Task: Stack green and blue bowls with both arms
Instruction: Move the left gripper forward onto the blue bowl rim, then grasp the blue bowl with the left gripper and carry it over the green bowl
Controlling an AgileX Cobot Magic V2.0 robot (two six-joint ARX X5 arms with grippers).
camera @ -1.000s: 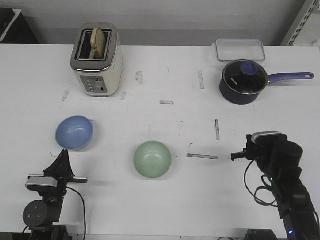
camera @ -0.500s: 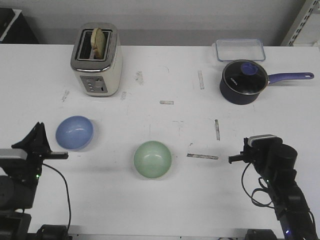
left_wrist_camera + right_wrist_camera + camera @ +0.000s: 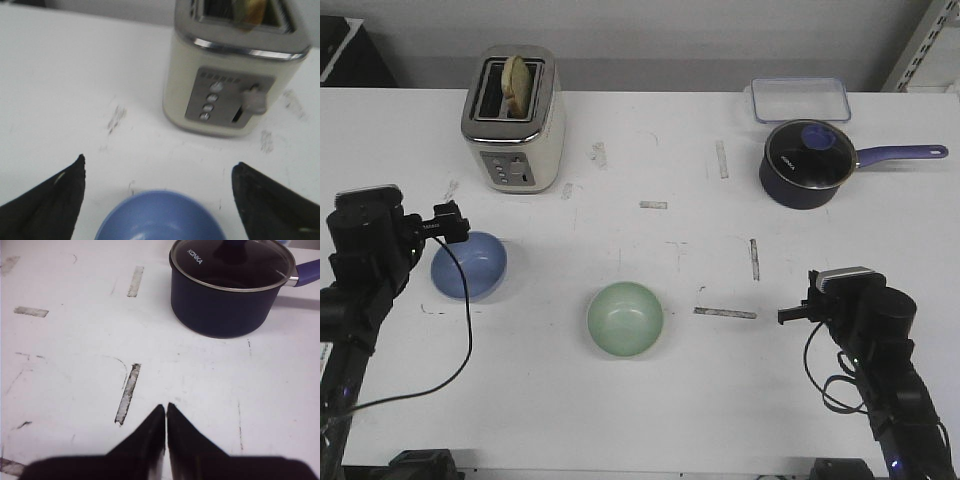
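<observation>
Two bowls sat before the toaster: one blue bowl, one green bowl. The left end effector hung spread wide over the blue one; the right end effector was pinched closed, empty.

Toaster behind left bowl (saucepan far right).

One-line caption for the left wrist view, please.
Open left gripper poised over the blue bowl, toaster standing beyond on the white table.
</observation>
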